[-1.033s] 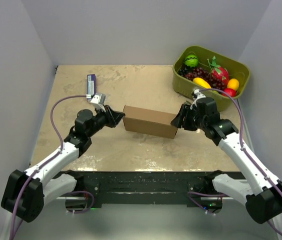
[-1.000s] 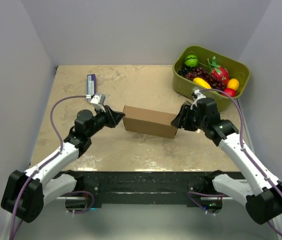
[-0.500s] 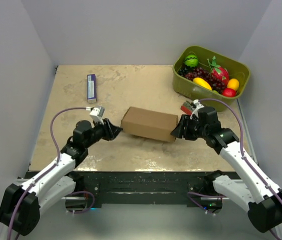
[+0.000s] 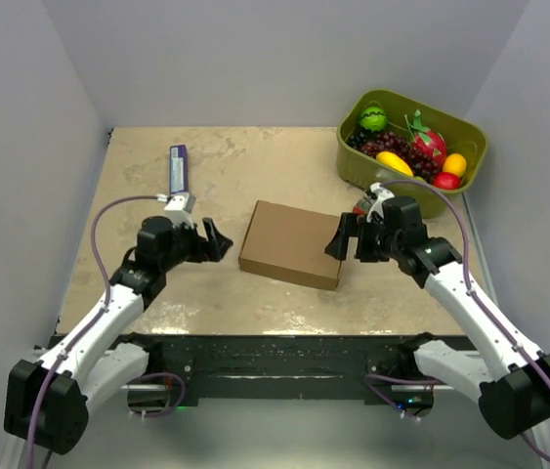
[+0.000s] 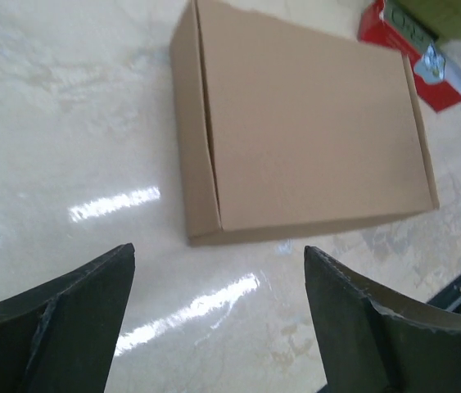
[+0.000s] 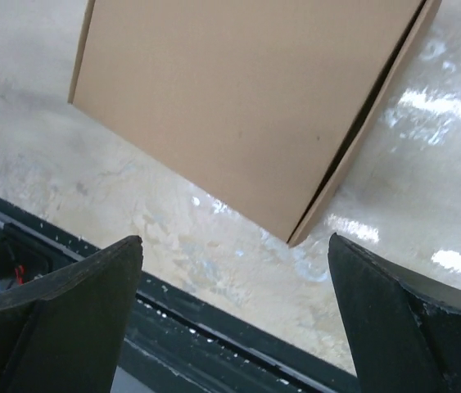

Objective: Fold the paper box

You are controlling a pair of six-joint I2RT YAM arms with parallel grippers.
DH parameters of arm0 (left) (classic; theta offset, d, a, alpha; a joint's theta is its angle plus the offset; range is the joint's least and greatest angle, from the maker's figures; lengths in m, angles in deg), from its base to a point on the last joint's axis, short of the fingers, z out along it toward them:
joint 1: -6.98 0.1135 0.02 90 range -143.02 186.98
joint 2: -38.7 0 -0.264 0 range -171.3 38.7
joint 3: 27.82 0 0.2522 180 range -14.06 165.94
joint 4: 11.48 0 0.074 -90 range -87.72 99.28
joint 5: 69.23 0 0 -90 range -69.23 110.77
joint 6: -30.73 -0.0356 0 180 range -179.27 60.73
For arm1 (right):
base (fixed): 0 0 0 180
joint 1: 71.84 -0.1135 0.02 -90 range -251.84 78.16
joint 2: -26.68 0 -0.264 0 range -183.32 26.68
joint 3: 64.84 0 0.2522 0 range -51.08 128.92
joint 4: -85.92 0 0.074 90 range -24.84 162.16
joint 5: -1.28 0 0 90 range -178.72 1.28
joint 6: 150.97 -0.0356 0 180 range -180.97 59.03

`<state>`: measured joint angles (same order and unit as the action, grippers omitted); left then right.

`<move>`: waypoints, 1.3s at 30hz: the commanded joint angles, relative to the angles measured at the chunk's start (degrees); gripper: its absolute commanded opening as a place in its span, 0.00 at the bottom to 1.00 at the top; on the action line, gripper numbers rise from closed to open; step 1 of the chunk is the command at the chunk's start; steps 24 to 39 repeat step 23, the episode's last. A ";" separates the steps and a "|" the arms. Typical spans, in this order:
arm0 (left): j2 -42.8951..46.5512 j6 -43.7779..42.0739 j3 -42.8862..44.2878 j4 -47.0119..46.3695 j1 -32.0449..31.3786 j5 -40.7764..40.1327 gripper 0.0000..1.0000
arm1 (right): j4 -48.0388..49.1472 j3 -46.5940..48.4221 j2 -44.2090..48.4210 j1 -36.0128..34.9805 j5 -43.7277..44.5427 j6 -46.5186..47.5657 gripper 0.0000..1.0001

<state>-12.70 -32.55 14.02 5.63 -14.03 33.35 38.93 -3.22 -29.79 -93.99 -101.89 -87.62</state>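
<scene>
The paper box [image 4: 292, 242] is a closed, shallow brown cardboard box lying flat in the middle of the table; it also fills the upper part of the left wrist view [image 5: 304, 131] and the right wrist view [image 6: 238, 98]. My left gripper [image 4: 214, 240] stands open just left of the box, apart from it, nothing between its fingers [image 5: 58, 327]. On the box's right side my right gripper [image 4: 341, 237] is open too, close to the edge but holding nothing, its fingers [image 6: 410, 327] spread wide.
An olive-green bin [image 4: 465, 161] of toy fruit stands at the back right. A small purple-and-white packet [image 4: 178, 168] lies at the back left. A red carton [image 5: 414, 57] sits by the bin. The table's black front edge [image 4: 284, 352] runs below the arms.
Both grippers have let go of the box and opened wide. The box, held up on edge between them a second ago, now lies flat on the table. Only the left arm drew back slightly.
</scene>
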 commanded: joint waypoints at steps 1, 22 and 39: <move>-1.86 -4.65 6.81 -0.54 9.04 2.18 0.89 | 8.26 5.84 -3.12 3.67 3.50 5.46 0.99; 3.58 -15.12 16.57 4.03 17.68 -2.91 1.00 | 15.31 9.36 1.80 24.26 -0.01 12.33 0.99; 4.37 -14.60 16.92 4.03 17.76 -3.08 1.00 | 15.22 9.80 1.89 24.26 -0.10 12.50 0.99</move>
